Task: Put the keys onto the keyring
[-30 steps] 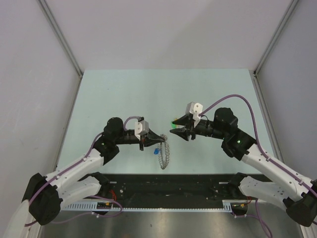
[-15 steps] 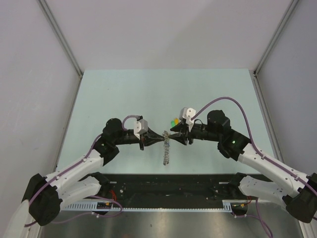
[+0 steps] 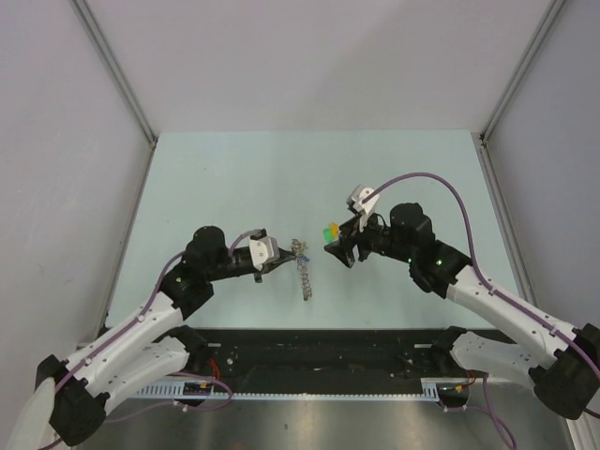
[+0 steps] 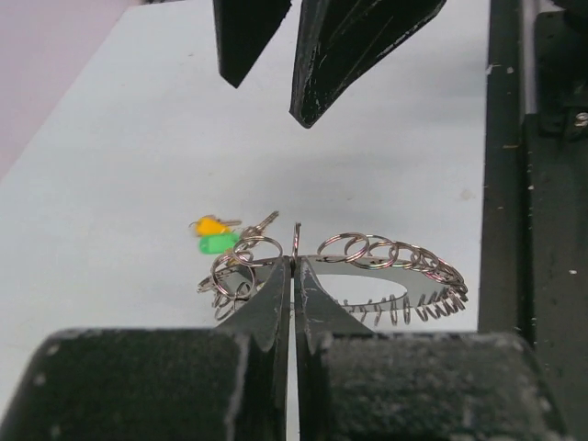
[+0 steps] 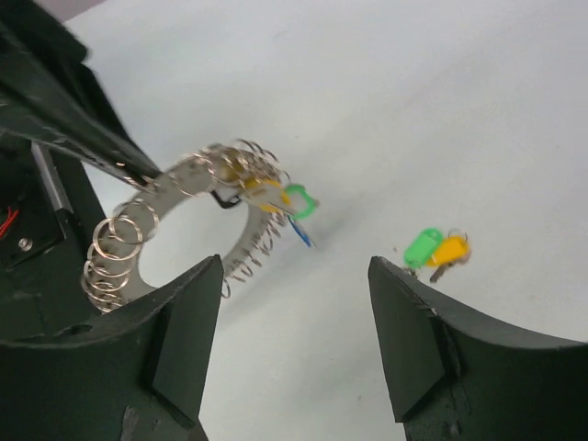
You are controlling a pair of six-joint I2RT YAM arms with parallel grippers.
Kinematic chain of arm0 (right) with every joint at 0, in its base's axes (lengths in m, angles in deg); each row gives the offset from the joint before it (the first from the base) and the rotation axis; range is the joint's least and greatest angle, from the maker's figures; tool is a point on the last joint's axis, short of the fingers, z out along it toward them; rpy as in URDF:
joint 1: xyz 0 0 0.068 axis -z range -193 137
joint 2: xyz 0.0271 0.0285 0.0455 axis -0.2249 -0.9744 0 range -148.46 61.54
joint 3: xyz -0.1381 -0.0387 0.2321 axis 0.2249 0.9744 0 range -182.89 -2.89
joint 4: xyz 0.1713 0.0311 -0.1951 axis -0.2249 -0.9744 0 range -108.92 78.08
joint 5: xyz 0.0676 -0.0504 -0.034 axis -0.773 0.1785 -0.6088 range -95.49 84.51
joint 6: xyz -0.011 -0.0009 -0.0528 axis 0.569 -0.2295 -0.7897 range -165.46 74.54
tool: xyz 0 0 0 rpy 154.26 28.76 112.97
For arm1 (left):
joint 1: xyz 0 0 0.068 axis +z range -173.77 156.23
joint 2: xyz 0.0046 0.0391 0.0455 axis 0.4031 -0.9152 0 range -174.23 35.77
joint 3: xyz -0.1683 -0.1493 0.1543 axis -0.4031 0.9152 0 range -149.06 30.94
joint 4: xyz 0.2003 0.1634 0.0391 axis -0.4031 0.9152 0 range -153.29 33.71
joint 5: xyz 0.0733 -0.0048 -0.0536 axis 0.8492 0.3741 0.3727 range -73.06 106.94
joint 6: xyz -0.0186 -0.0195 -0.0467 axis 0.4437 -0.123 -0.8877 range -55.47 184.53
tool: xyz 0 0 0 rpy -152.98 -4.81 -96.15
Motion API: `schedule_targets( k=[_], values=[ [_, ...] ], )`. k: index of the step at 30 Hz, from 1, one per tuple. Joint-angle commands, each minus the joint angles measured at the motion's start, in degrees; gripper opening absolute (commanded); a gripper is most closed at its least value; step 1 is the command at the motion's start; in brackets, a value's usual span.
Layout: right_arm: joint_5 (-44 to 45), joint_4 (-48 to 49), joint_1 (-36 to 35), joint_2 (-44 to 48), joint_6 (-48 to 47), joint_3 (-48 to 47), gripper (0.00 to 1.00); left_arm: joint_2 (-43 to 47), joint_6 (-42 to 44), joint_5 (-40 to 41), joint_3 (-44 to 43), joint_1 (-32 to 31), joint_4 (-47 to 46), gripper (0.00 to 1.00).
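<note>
The left gripper (image 4: 294, 265) clamps tight on the flat rim of the keyring (image 4: 381, 250), a grey band fringed with thin wire loops, while the keys (image 5: 437, 249), glossy green and orange plastic heads, lie on the table (image 5: 413, 110) at its 3 o'clock from the right wrist, by the right gripper (image 5: 294, 266), spread wide.

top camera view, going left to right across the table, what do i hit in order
left gripper → keyring → keys
</note>
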Motion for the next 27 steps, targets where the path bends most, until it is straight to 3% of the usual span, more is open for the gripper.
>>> schedule_targets(
  k=[1,7,17,22,27],
  values=[
    [4.8,-0.3,2.5,-3.4,6.1,-1.0,0.70,3.5,5.7,4.9,-1.7,-0.1,1.2,0.00],
    [8.7,-3.1,4.8,-11.6,9.7,-4.4,0.70,6.2,7.6,7.8,-0.7,-0.1,1.4,0.00],
    [14.8,-11.0,5.9,-33.0,12.4,-16.4,0.63,6.9,5.6,14.3,0.3,-0.4,-0.7,0.00],
    [19.3,-13.0,6.1,-39.6,12.3,-20.0,0.55,6.3,4.8,17.6,0.3,-0.6,-1.0,0.00],
    [18.4,-13.4,6.6,-44.2,9.9,-22.0,0.46,6.4,4.5,18.6,0.5,-0.8,-1.5,0.00]
  ],
)
